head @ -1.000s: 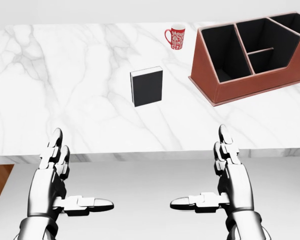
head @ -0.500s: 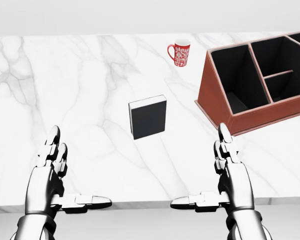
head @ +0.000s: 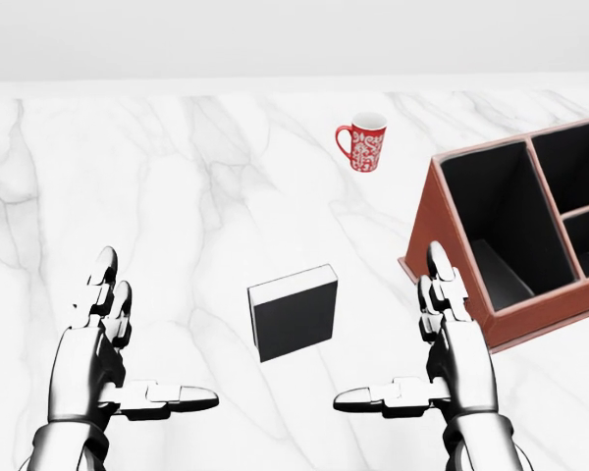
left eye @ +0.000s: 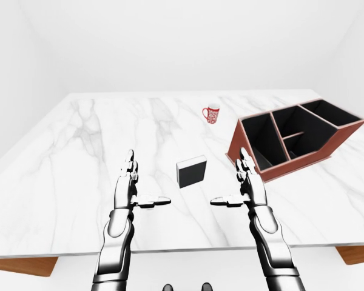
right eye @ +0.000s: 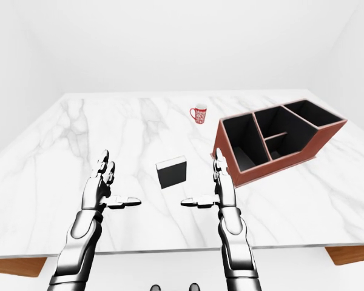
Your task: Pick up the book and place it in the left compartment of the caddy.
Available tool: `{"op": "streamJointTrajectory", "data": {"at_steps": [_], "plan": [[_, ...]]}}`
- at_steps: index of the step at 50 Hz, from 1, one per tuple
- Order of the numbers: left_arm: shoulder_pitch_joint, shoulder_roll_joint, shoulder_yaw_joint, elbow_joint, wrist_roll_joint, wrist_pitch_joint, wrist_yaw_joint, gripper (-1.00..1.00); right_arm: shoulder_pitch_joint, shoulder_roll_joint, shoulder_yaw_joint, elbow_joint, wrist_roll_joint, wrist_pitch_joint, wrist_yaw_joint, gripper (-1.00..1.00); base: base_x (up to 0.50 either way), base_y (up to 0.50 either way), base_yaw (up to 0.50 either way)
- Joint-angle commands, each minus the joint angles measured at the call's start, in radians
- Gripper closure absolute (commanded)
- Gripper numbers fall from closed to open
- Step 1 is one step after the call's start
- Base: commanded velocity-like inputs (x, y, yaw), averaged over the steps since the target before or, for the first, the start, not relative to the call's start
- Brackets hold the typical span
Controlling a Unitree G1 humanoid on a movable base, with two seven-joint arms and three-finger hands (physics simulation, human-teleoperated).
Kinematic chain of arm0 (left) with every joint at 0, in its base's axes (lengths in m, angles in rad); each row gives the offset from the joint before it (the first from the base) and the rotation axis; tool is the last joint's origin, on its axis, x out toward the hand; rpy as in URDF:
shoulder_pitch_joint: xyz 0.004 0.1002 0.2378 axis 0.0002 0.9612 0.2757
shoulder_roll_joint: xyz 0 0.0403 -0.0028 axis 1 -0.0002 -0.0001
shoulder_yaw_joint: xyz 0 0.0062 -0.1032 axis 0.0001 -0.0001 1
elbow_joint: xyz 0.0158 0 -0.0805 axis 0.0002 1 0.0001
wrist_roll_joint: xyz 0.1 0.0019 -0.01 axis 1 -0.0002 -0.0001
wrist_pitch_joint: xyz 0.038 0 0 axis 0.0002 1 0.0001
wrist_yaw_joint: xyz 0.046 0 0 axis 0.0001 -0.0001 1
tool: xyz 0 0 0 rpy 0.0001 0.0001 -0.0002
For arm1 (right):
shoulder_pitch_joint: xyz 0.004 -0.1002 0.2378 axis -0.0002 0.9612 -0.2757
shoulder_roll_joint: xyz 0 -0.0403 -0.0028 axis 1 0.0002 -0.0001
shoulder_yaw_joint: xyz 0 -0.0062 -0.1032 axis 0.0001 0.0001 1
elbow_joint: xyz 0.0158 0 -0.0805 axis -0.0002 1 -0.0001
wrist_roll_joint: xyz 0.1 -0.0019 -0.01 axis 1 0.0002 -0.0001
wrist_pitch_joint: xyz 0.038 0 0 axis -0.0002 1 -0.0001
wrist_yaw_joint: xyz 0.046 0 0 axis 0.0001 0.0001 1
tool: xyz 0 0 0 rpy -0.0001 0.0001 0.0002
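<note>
Standing upright on the white marble table (head: 128,196), the book (head: 293,316) shows a black cover and a white page edge along its top and left sides. It sits roughly midway between the table's left and right edges, nearer the table edge closest to the robot than the far edge.

The left hand (head: 103,368) is held over the table to the left of the book, fingers (head: 106,280) extended upward in the head view and thumb pointing inward toward the book. This hand is spread and holds nothing. The right hand (head: 442,363) mirrors it on the right of the book, also spread and empty, thumb pointing inward. Neither hand touches the book.

The caddy (left eye: 294,140) is a red-brown box with black interior compartments, standing toward the table's right edge. Its left compartment (head: 501,226) is a long open slot, apart from the book. The right hand's fingertips overlap the caddy's lower left corner in the head view; contact cannot be determined.

A red patterned mug (head: 367,142) stands upright toward the far table edge, well apart from the book and near the caddy.
</note>
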Motion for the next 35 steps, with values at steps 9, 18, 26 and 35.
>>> {"op": "streamJointTrajectory", "data": {"at_steps": [9, 18, 26, 35], "plan": [[0.0, -0.001, 0.0, 0.011, -0.002, -0.008, -0.003, -1.0, 0.017, 0.005, 0.017, -0.006, 0.009, -0.017, 0.027, -1.0, 0.22, 0.0, 0.0], [-0.001, 0.001, 0.003, 0.013, -0.004, -0.009, -0.003, -1.0, 0.017, 0.008, 0.013, -0.023, 0.044, -0.008, 0.041, -1.0, 0.0, -0.39, 0.0], [-0.006, 0.004, 0.012, 0.005, -0.01, 0.0, 0.0, -1.0, 0.017, 0.024, 0.035, -0.054, 0.069, -0.021, 0.041, -1.0, 0.0, -0.25, 0.0], [-0.054, 0.033, 0.064, 0.019, -0.061, 0.043, -0.01, -1.0, -0.087, 0.016, 0.005, 0.016, 0.121, 0.007, -0.011, -1.0, 0.0, 0.0, 0.0]]}}
